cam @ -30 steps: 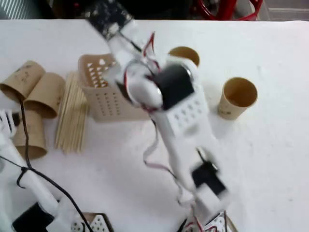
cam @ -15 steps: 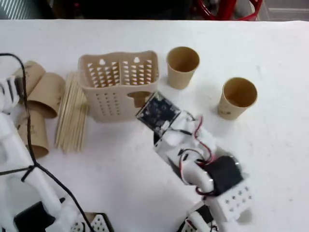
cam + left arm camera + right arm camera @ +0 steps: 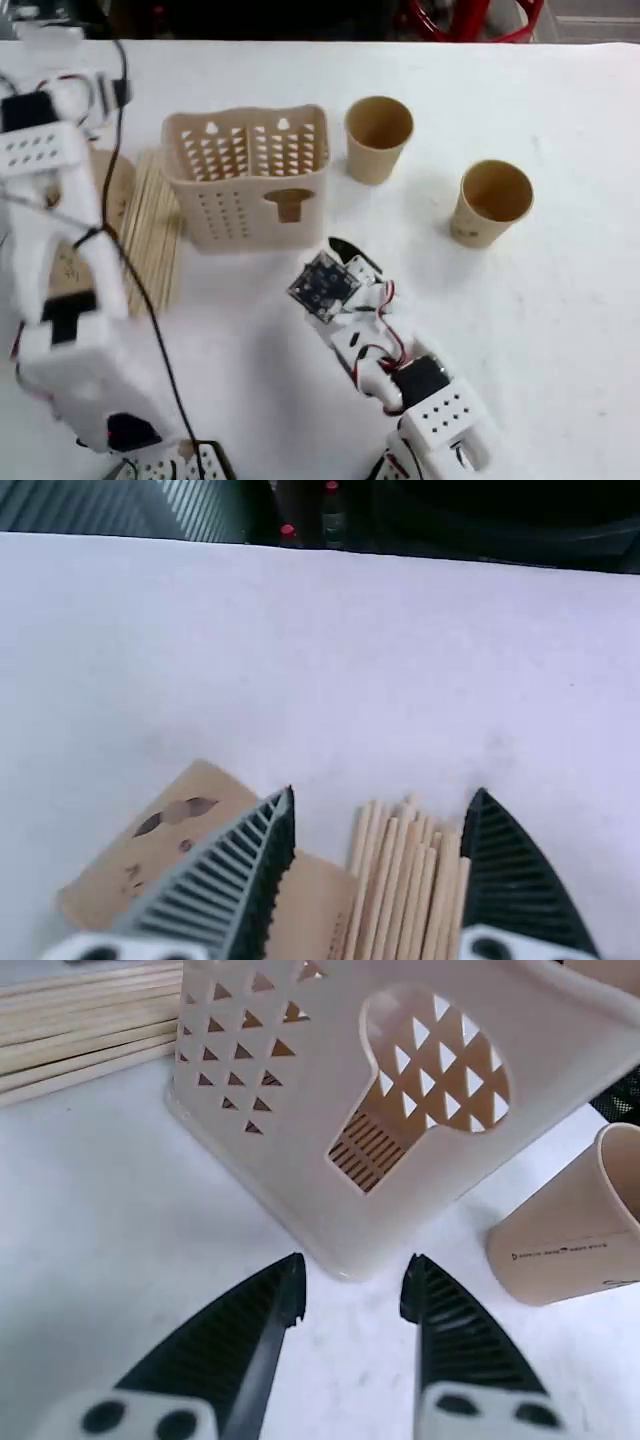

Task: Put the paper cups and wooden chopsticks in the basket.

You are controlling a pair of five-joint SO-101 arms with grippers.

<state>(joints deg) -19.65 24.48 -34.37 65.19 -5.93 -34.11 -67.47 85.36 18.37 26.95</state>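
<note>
The perforated beige basket (image 3: 245, 175) stands mid-table. Two paper cups stand upright to its right, one near (image 3: 378, 135) and one farther (image 3: 490, 200). A bundle of wooden chopsticks (image 3: 155, 235) lies left of the basket. My left arm (image 3: 50, 200) stretches over the lying cups (image 3: 110, 190) there. My left gripper (image 3: 385, 798) is open, its fingers straddling the far ends of the chopsticks (image 3: 400, 880), with a lying cup (image 3: 170, 850) beside them. My right gripper (image 3: 353, 1265) hangs open and empty just in front of the basket (image 3: 400, 1110), with a cup (image 3: 570, 1240) to one side.
The table's far edge (image 3: 320, 42) lies behind the basket, with dark clutter beyond it. Bare white table (image 3: 560, 330) stretches to the right and in front of the right-hand cups. The right arm's base (image 3: 430, 420) sits at the front edge.
My right arm has pulled back from over the basket and folded toward the front. My left arm has swung up from the front left to over the lying cups and chopsticks.
</note>
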